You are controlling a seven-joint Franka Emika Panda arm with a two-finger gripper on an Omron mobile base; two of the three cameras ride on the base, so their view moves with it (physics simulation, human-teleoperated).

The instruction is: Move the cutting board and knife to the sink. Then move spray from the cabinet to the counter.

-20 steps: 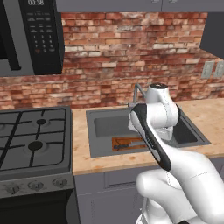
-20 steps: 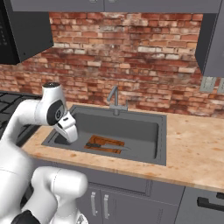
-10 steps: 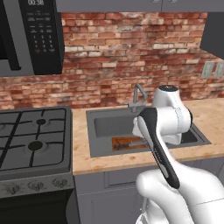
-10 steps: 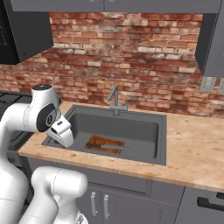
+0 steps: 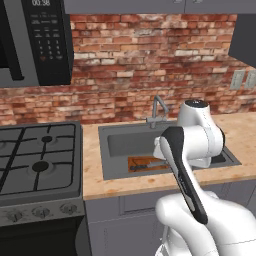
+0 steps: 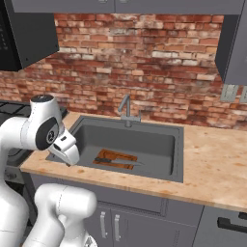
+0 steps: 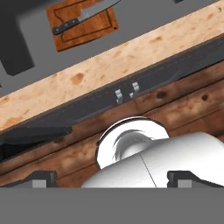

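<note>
Cutting board (image 6: 114, 158) and knife (image 6: 112, 162) are lying in the sink (image 6: 166, 169). Gripper (image 6: 71, 157) is hanging spread wide, carrying nothing, at the sink's edge. Next is probably reaching for the cabinet (image 6: 232, 43) spray.

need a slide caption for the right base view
Dark reddish-brown wooden cutting board with black-handled knife lying on it in the dark grey sink basin, under a red brick wall.

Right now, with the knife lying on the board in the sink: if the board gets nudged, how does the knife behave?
The knife lies flat across the cutting board, loose as far as I can tell, so it would probably slide rather than roll. Its blade tip overhangs the board's edge, so it may slip off into the sink. Small and thin, so likely light and stiff.
</note>
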